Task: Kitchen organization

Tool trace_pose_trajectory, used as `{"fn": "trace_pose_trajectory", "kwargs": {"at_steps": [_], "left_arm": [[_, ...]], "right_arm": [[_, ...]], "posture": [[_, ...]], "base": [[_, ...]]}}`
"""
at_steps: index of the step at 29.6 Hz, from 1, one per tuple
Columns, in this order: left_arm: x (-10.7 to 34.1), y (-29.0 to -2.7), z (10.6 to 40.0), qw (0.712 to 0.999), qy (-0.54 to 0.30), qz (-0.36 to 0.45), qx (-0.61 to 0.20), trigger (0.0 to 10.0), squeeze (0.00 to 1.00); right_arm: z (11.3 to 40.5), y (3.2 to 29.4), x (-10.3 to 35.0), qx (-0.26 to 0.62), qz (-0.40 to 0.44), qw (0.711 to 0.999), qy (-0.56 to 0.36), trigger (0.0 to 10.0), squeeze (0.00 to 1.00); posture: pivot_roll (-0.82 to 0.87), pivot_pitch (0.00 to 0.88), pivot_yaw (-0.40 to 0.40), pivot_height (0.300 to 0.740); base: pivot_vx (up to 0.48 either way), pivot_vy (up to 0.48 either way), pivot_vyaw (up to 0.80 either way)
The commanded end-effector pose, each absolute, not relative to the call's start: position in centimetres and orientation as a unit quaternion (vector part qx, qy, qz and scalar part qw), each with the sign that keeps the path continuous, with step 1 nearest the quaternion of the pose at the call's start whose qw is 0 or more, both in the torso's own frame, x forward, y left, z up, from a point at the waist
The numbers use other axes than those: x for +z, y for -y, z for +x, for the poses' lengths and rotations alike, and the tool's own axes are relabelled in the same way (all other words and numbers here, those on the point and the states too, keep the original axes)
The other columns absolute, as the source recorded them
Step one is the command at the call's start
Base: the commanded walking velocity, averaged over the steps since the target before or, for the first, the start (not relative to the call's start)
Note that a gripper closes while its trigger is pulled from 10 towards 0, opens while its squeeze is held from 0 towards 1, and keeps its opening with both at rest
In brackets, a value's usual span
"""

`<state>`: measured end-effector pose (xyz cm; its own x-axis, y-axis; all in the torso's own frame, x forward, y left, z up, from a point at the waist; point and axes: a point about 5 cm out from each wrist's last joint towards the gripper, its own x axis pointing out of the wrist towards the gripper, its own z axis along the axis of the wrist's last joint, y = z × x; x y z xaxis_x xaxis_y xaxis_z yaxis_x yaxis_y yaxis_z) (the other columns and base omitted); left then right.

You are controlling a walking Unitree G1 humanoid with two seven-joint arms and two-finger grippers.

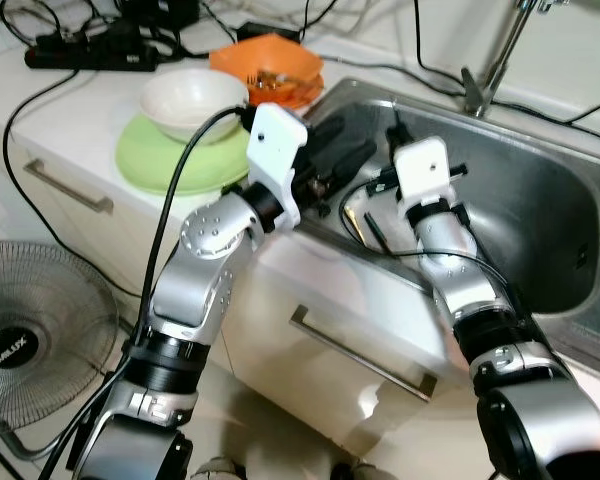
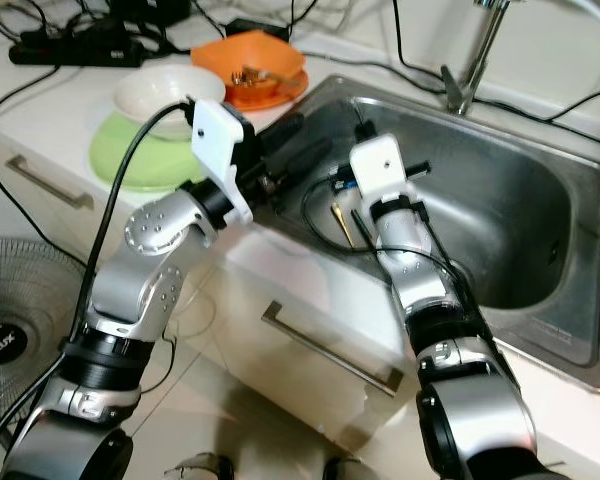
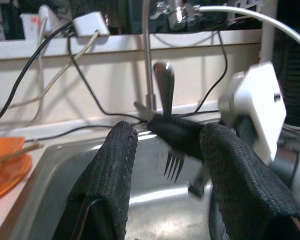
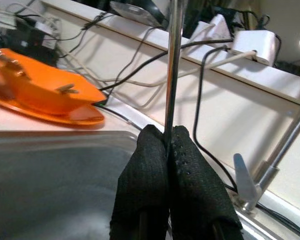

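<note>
My right gripper [image 4: 167, 137] is shut on a metal fork [image 3: 165, 95]; the handle [image 4: 173, 60] rises straight up from between its fingers. In the left wrist view the fork hangs tines down, crossed by the right gripper's black fingers. My left gripper [image 3: 167, 135] is open, its two fingers [image 3: 115, 165] on either side of the fork but apart from it. Both grippers [image 1: 340, 155] hover over the left end of the steel sink [image 1: 540, 220], the right gripper [image 1: 396, 130] just beside the left one.
A white bowl [image 1: 190, 100] sits on a green plate [image 1: 145, 160] left of the sink. Behind it is an orange bowl [image 1: 270, 62] holding chopsticks. A faucet [image 1: 485, 70] stands at the back. Loose utensils [image 2: 342, 225] lie in the sink. Cables and a power strip [image 1: 90, 50] cross the counter; a fan [image 1: 30, 320] stands on the floor.
</note>
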<state>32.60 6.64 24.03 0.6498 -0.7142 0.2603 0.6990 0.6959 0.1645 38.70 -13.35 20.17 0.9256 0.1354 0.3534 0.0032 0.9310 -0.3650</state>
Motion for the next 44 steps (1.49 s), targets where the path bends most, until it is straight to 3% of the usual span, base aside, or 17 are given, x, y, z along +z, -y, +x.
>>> {"fn": "trace_pose_trajectory", "kwargs": {"at_steps": [1, 6, 13, 23, 44], "left_arm": [[23.0, -7.0, 32.7, 0.914, 0.124, 0.015, -0.386, 10.0, 0.00], [19.1, -7.6, 32.8, 0.921, 0.026, 0.037, -0.387, 10.0, 0.00], [17.3, -7.8, 32.3, 0.919, -0.020, 0.026, -0.393, 10.0, 0.00], [16.9, -8.3, 31.8, 0.917, -0.035, 0.025, -0.396, 10.0, 0.00], [16.7, -8.4, 31.5, 0.917, -0.046, 0.026, -0.396, 10.0, 0.00]], "right_arm": [[39.3, 14.1, 20.4, 0.011, -0.169, 0.971, 0.167, 10.0, 0.00], [40.5, 15.0, 20.5, -0.011, -0.138, 0.986, 0.095, 10.0, 0.00], [41.1, 15.8, 19.5, -0.024, -0.124, 0.992, 0.023, 10.0, 0.00], [41.0, 16.0, 17.5, -0.007, -0.107, 0.992, -0.060, 10.0, 0.00], [40.1, 15.9, 14.8, 0.005, -0.118, 0.988, -0.103, 10.0, 0.00]], "posture": [[0.13, 0.077, -0.021, 0.740], [0.12, 0.073, -0.023, 0.740], [0.13, 0.075, -0.026, 0.740], [0.14, 0.077, -0.027, 0.740], [0.14, 0.063, -0.022, 0.740]], "base": [[0.000, 0.000, 0.00], [0.000, 0.000, 0.00], [0.000, 0.000, 0.00], [0.000, 0.000, 0.00], [0.000, 0.000, 0.00]]}}
